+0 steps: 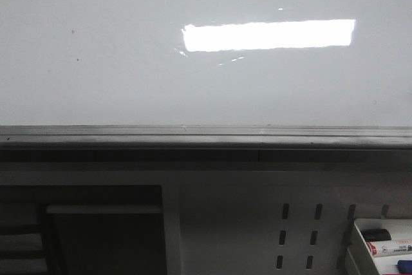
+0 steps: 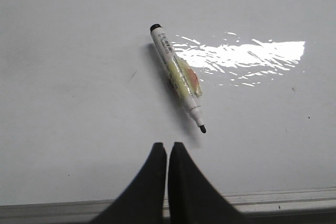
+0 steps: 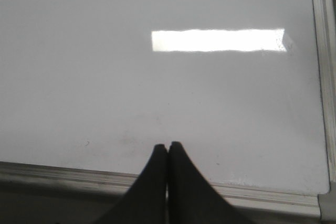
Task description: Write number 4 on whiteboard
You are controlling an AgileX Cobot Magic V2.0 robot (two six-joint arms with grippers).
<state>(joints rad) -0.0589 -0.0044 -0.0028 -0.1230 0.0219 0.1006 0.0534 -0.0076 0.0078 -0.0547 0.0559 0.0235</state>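
The whiteboard [image 1: 129, 49] is glossy white with a grey edge rail [image 1: 193, 134] and a bright rectangular light reflection. No number 4 shows on it in any view. An uncapped marker [image 2: 177, 76] with a white body and black tip lies on the board [image 2: 79, 103] in the left wrist view, just beyond my left gripper [image 2: 167, 145], which is shut and empty. My right gripper [image 3: 168, 145] is shut and empty above the board [image 3: 105, 87] near its rail [image 3: 262, 195]. Neither gripper shows in the front view.
A grey perforated panel with slots [image 1: 257, 223] stands below the rail. A white tray [image 1: 360, 236] at the lower right holds markers [image 1: 389, 247]. The board's right edge frame [image 3: 323, 51] shows in the right wrist view. A dark opening [image 1: 103, 236] is at lower left.
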